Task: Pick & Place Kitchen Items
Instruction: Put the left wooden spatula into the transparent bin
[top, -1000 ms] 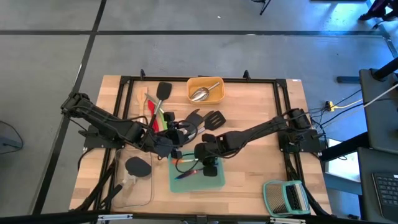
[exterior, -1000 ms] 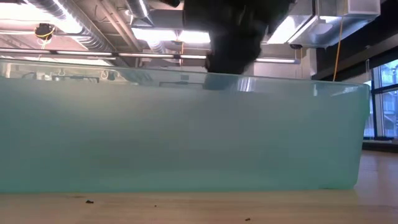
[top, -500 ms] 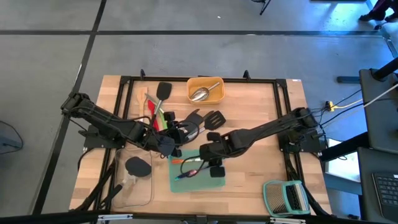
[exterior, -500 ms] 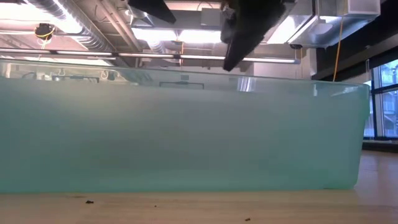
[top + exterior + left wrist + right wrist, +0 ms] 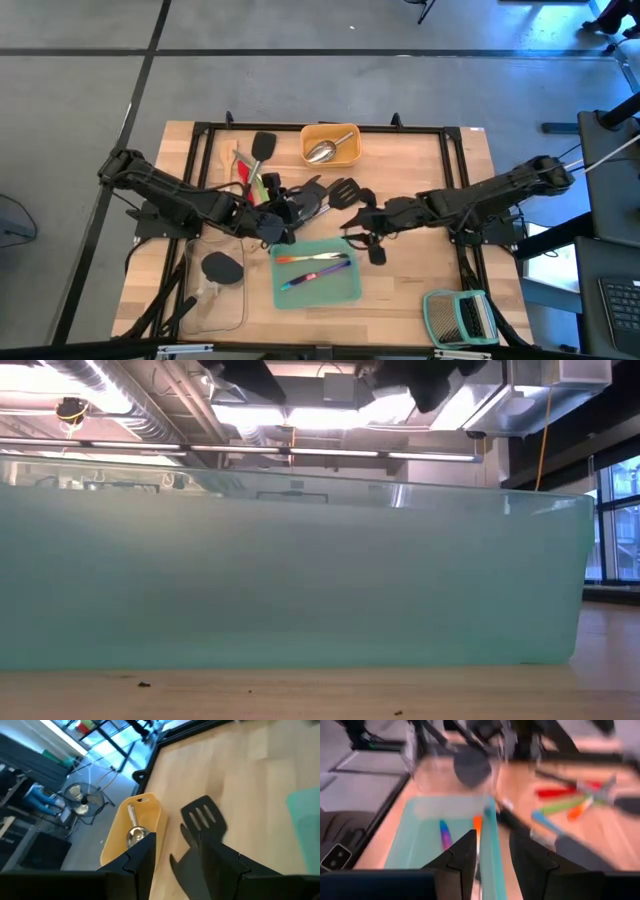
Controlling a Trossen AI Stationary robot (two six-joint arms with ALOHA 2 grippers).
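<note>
Hovering beside the teal tray [image 5: 348, 290], our right hand [image 5: 362, 240] stands narrowly parted and empty, cutlery [image 5: 318, 258] beneath-left inside; our left hand [image 5: 283, 212] hovers part open above the pile.

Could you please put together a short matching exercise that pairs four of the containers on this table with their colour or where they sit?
Column one:
1. tray holding the steel scoop
2. tray holding the iridescent cutlery
3. clear tray
4. slatted rack

Column two:
A. green frame, near right corner of the table
B. teal, near middle of the table
C. yellow, far edge of the table
D. near left corner, black utensil head over it

Pairs: 1-C, 2-B, 3-D, 4-A
</note>
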